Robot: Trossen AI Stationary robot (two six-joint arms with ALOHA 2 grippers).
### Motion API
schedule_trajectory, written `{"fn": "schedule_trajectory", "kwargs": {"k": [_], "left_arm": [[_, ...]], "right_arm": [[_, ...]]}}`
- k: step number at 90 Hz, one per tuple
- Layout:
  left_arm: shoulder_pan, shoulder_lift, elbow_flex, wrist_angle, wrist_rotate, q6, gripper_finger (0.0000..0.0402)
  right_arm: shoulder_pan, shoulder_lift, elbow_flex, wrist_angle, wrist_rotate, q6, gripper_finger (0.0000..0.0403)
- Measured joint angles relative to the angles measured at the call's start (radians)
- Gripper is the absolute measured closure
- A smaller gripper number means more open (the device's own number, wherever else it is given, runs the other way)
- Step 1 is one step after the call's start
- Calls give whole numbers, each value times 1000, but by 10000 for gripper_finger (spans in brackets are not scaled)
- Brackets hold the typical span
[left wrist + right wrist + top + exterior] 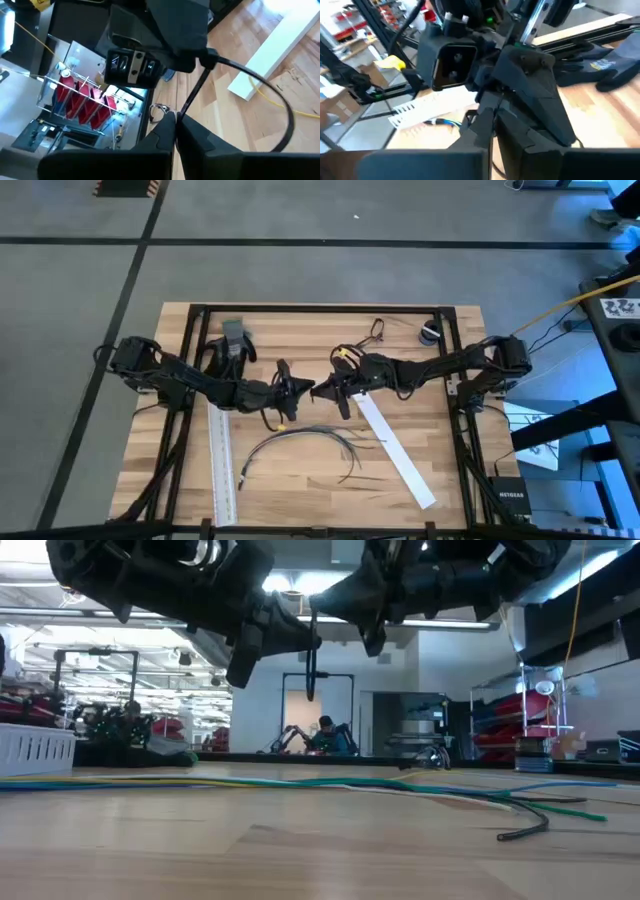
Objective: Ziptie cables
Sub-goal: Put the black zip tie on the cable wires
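Observation:
The cables [305, 436], a loose bunch of thin wires in several colours, lie in a curve on the wooden table, near its front and below both grippers. In the low view the cables [330, 783] rest flat with splayed ends. My left gripper [303, 388] and my right gripper [320, 388] meet tip to tip above the table's middle, both shut. A thin dark zip tie [311, 670] hangs down between them, well clear of the table. My left gripper [176, 122] pinches the zip tie between its two fingers at one end of the strip [181, 112], coming level from the table's left. The strip runs on toward the other gripper, clear of the table. My right gripper [493, 120] comes level from the table's right and is shut where the strip's other part [204, 72] reaches it. Its own fingers hide the place of contact.
Two long flat white strips lie on the table, one at the left [222, 455] and one slanting at the right [395, 445]. A dark glove [233, 340] lies at the far left and a small roll [430, 332] at the far right. Black frame rails [320, 309] border the table.

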Motion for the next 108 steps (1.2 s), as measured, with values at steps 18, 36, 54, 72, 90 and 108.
{"fn": "schedule_trajectory", "kwargs": {"k": [18,36,54,72,90,108], "left_arm": [[1,0,-1,-2,74,-60,402],[0,7,-1,-33,154,-111,402],[-3,38,-1,-76,164,-126,402],[5,42,-1,-68,154,-129,402],[5,42,-1,-65,152,-126,402],[5,41,-1,-65,149,-126,402]], "right_arm": [[36,0,0,4,150,-176,402],[64,-5,0,-8,320,-335,403],[61,-87,0,-48,447,-465,403],[53,-191,2,-186,430,-317,403],[55,-138,0,-268,302,49,379],[47,-14,-1,-138,149,145,301]]}}
